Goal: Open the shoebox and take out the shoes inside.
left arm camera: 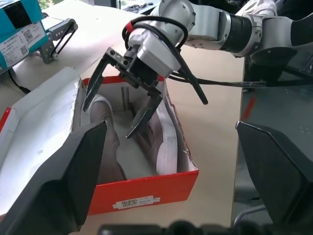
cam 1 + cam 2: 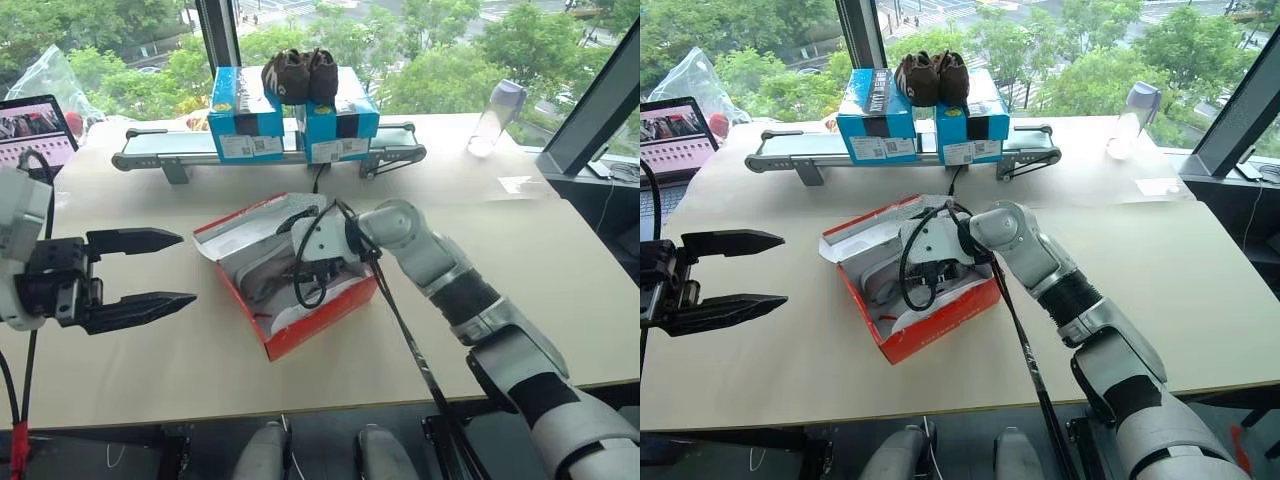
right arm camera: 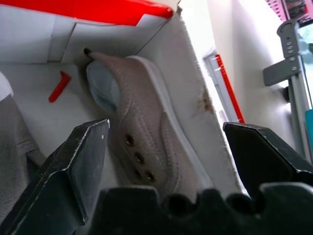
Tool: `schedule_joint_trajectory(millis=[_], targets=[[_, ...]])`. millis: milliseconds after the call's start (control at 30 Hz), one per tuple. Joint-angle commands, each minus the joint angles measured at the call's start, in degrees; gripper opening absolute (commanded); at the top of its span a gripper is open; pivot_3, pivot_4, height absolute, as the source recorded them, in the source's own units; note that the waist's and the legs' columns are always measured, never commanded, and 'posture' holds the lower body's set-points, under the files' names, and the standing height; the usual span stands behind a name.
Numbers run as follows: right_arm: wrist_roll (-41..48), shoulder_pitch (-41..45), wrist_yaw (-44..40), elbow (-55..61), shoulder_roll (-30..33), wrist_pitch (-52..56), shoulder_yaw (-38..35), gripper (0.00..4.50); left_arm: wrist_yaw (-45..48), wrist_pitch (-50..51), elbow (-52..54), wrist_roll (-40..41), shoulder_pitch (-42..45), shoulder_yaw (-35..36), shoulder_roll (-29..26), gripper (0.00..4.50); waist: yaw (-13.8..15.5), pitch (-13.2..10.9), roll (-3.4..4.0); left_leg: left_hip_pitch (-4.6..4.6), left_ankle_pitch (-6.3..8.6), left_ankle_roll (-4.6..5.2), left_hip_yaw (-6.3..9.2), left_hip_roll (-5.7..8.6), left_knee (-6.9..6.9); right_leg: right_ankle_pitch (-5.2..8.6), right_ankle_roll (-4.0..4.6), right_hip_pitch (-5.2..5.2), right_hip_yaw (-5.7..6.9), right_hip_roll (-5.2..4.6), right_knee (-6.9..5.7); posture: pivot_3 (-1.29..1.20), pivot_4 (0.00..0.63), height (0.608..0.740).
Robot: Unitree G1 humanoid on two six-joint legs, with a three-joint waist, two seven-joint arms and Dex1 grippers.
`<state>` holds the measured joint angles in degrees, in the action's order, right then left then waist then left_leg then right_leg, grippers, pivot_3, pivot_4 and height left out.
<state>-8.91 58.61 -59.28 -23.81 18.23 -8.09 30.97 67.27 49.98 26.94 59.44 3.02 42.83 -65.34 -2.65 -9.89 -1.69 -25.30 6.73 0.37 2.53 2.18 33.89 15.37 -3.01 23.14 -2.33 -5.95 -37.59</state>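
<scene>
Tabletop (image 2: 560,290): open shoebox (image 1: 146,188) holds both shoes (image 1: 164,142).

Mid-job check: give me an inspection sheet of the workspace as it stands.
Surface: beige table.
Job's things: red shoebox open, lid folded back; grey shoes inside.
Clutter: blue boxes on a small conveyor, brown shoes on top; bottle; laptop.
Grippers: right gripper open, inside the shoebox over the shoes; left gripper open, beside the box.
Cables: black cable looped at the right wrist.
Surroundings: windows, trees outside.
</scene>
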Motion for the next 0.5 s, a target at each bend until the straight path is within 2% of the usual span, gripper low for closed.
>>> schedule_joint_trajectory(millis=[33, 133, 200, 233, 300, 367, 400, 467, 500], targets=[[-1.6, 2.1, 0.6, -4.4, -2.3, -4.1, 0.0, 4.44, -0.1, -0.5, 1.3, 0.2, -0.1, 2.1, -0.7, 4.50, 0.0, 0.0, 0.00, 0.00, 0.02, -0.04, 0.00, -0.01, 0.00, -0.01, 0.01, -0.01, -0.01, 0.02, 0.00, 0.00, 0.150, 0.740], [-3.4, 3.5, 1.4, -10.7, -4.6, -6.3, 0.4, 4.44, -0.4, -0.3, 1.3, 0.3, 0.0, 2.3, -1.0, 4.50, -0.1, 0.0, 0.00, 0.01, 0.04, -0.13, 0.01, -0.07, 0.00, -0.03, 0.05, 0.00, -0.02, 0.11, -0.01, 0.00, 0.150, 0.740], [-4.3, 4.2, 1.8, -13.9, -5.6, -7.8, 0.4, 3.93, -0.5, -0.2, 1.3, 0.3, 0.0, 2.5, -1.2, 4.50, -0.1, 0.0, 0.00, 0.05, 0.06, -0.29, 0.06, -0.20, 0.00, -0.08, 0.14, 0.00, -0.03, 0.30, 0.00, 0.00, 0.150, 0.740], [-4.6, 4.4, 1.7, -14.8, -5.9, -8.2, 0.3, 3.90, -0.6, -0.2, 1.4, 0.2, -0.2, 2.6, -1.2, 4.50, -0.1, 0.0, 0.00, 0.05, 0.08, -0.35, 0.06, -0.22, 0.00, -0.09, 0.17, 0.00, -0.03, 0.34, 0.00, 0.00, 0.150, 0.740], [-4.4, 4.6, 1.2, -15.2, -6.3, -8.1, -0.2, 3.08, -0.6, -0.4, 1.6, 0.0, -0.5, 2.5, -0.9, 4.50, -0.1, 0.0, 0.00, 0.05, 0.07, -0.40, 0.06, -0.28, 0.00, -0.13, 0.23, -0.01, -0.03, 0.41, -0.01, 0.00, 0.150, 0.740], [-3.8, 4.5, 0.1, -13.6, -6.2, -7.3, -0.8, 2.47, -0.7, -0.5, 1.7, 0.0, -0.7, 2.4, -0.8, 4.50, -0.1, 0.0, 0.00, 0.08, 0.06, -0.42, 0.07, -0.34, 0.00, -0.15, 0.27, -0.01, -0.03, 0.48, -0.01, 0.00, 0.150, 0.740], [-3.4, 4.4, -0.4, -12.6, -6.1, -6.7, -1.2, 1.98, -0.7, -0.6, 1.8, -0.1, -0.7, 2.3, -0.7, 4.50, -0.1, 0.0, 0.01, 0.09, 0.06, -0.42, 0.07, -0.38, 0.00, -0.16, 0.29, -0.02, -0.03, 0.51, -0.01, 0.00, 0.150, 0.740], [-2.6, 4.1, -1.6, -10.1, -5.7, -5.3, -1.9, 1.41, -0.6, -1.1, 1.6, -0.4, -0.4, 1.6, -0.7, 4.50, -0.1, 0.0, 0.01, 0.09, 0.05, -0.44, 0.06, -0.44, 0.00, -0.17, 0.32, -0.02, -0.03, 0.57, -0.01, 0.00, 0.150, 0.740], [-2.3, 3.9, -2.2, -8.7, -5.4, -4.5, -2.2, 1.28, -0.7, -1.4, 1.5, -0.5, -0.2, 1.1, -0.7, 4.50, -0.1, 0.0, 0.01, 0.09, 0.04, -0.45, 0.06, -0.47, 0.00, -0.18, 0.33, -0.01, -0.04, 0.60, -0.01, 0.00, 0.150, 0.740]])
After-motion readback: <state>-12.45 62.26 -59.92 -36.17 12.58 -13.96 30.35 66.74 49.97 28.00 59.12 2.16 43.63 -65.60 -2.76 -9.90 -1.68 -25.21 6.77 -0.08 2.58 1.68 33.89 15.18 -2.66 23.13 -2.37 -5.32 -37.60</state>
